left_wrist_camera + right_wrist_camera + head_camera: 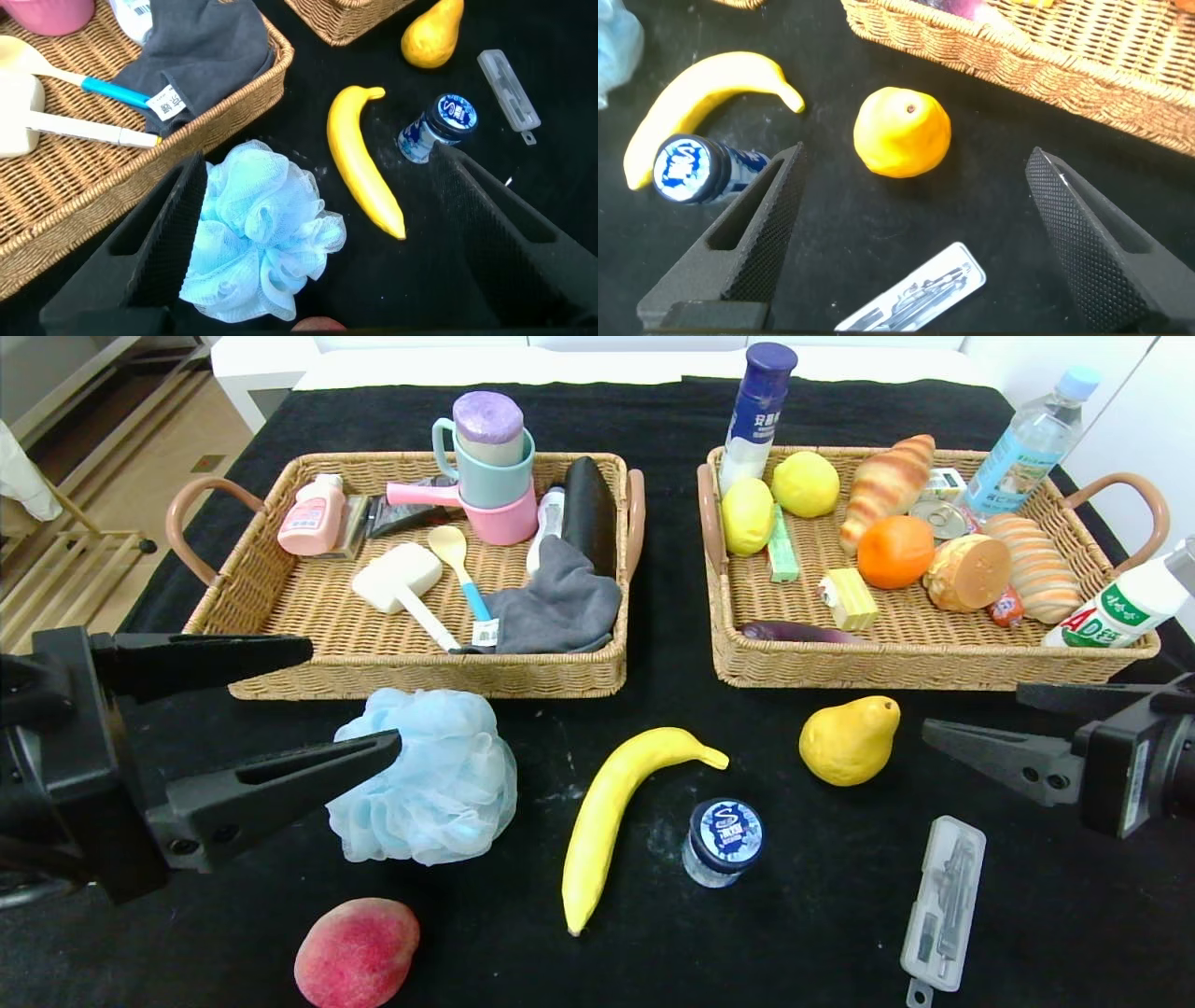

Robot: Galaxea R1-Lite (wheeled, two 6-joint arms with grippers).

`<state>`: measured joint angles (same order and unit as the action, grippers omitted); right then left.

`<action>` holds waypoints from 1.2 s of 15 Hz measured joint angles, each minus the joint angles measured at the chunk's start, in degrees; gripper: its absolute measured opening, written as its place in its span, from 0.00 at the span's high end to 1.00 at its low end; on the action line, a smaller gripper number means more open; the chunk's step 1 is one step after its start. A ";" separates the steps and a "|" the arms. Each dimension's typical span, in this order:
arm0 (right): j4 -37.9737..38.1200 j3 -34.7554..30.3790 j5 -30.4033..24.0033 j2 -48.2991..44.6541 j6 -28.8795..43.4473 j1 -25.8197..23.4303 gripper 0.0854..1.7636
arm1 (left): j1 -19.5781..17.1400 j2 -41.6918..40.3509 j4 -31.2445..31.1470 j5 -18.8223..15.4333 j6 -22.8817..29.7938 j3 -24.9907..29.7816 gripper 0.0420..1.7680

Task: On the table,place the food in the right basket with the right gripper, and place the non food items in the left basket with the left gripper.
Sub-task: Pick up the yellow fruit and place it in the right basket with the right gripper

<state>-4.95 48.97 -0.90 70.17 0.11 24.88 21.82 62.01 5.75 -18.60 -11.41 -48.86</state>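
Observation:
On the black table (822, 952) lie a light-blue bath pouf (439, 793), a banana (611, 817), a pear (848, 742), a blue-lidded jar (724, 840), a peach (357, 952) and a compass case (945, 901). My left gripper (350, 700) hangs open just left of the pouf. In the left wrist view the pouf (252, 233) lies below the open fingers, with the gripper (318, 161) empty. My right gripper (971, 709) is open to the right of the pear. The right wrist view shows the pear (903, 131) and case (920, 289) below the open gripper (915, 154).
The left basket (420, 679) holds cups, a cloth, a brush and bottles. The right basket (915, 670) holds lemons, an orange, breads and bottles. Both stand behind the loose items. A water bottle (1027, 439) stands at the far right.

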 joint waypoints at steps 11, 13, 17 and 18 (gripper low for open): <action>-0.30 2.55 5.63 9.87 -0.27 2.16 0.03 | -0.02 0.28 0.83 0.28 0.37 0.05 0.03; -0.45 3.32 5.75 12.11 -0.22 2.51 0.03 | -0.02 0.26 0.80 0.26 0.39 0.05 0.03; -1.24 5.55 5.80 16.48 0.52 2.65 0.03 | -0.02 0.13 0.83 0.20 0.39 0.13 0.03; -1.39 6.18 6.00 17.37 0.62 2.62 0.03 | -0.02 0.13 0.85 0.17 0.39 0.16 0.03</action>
<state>-6.34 55.15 5.10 87.54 0.73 27.50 21.80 62.15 6.61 -18.43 -11.02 -48.70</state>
